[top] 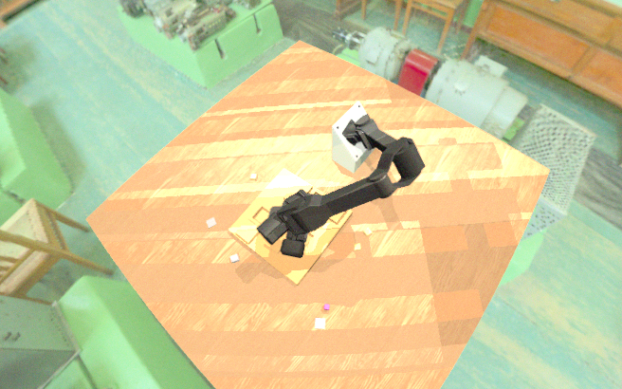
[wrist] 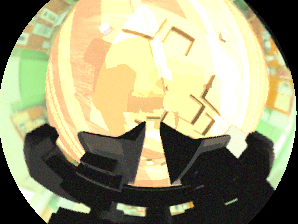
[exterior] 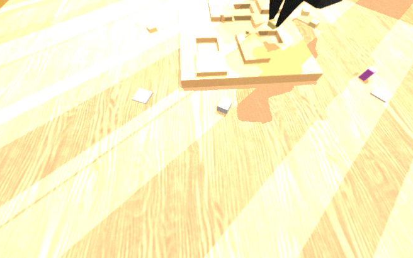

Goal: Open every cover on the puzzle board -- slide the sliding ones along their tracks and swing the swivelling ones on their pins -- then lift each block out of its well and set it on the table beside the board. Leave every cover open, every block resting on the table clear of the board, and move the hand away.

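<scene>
The pale wooden puzzle board [top: 297,270] [exterior: 250,80] lies under my hand. My gripper [exterior: 274,22] [wrist: 153,123] is shut on a small pale block [exterior: 272,23], just above an uncovered square well [exterior: 272,36]. The thick cover [exterior: 254,53] stands beside that well, with a small pin by its corner. The front-left cover [exterior: 210,63] sits clear of its square well [exterior: 207,44], which looks empty. Further wells and covers at the back are partly cut off or hidden by the arm. A pale cube [top: 234,258] [exterior: 224,105] and a magenta block [top: 326,306] [exterior: 366,75] rest on the table.
Flat white squares lie off the board's left side [top: 210,222] [exterior: 142,95] and near the magenta block [top: 320,323] [exterior: 380,94]. A small pale piece [top: 253,175] [exterior: 152,29] lies beyond the board. Two more pale pieces [top: 367,231] [top: 357,247] lie on the side near the arm's base.
</scene>
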`<state>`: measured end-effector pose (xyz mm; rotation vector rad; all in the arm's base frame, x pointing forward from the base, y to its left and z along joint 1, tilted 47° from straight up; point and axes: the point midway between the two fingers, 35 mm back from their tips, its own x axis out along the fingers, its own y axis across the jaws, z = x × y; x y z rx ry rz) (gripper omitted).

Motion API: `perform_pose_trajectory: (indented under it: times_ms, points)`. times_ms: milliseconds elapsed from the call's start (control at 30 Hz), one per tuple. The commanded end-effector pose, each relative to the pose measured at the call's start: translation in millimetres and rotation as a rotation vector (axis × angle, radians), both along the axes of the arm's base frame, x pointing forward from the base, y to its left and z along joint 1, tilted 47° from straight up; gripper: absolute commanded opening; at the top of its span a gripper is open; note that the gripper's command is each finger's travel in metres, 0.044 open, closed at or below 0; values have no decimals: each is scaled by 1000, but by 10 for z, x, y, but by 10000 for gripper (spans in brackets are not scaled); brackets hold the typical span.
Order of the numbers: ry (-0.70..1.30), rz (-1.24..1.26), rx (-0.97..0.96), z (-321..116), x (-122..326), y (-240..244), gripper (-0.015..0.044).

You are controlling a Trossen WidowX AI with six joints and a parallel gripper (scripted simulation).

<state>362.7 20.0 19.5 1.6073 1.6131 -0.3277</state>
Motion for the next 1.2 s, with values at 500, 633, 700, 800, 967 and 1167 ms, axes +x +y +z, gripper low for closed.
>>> perform_pose_trajectory:
  times_ms: [500,633,700,800,967,1167]
  points:
    - [-11,1,-5,277,-38,-277,80]
    - [-11,1,-5,349,-57,-349,80]
    - [-11,1,-5,386,-68,-385,80]
    - [-11,1,-5,406,-76,-413,80]
    - [-11,-4,-16,298,-89,-545,80]
    - [-9,-9,-29,149,-120,-726,80]
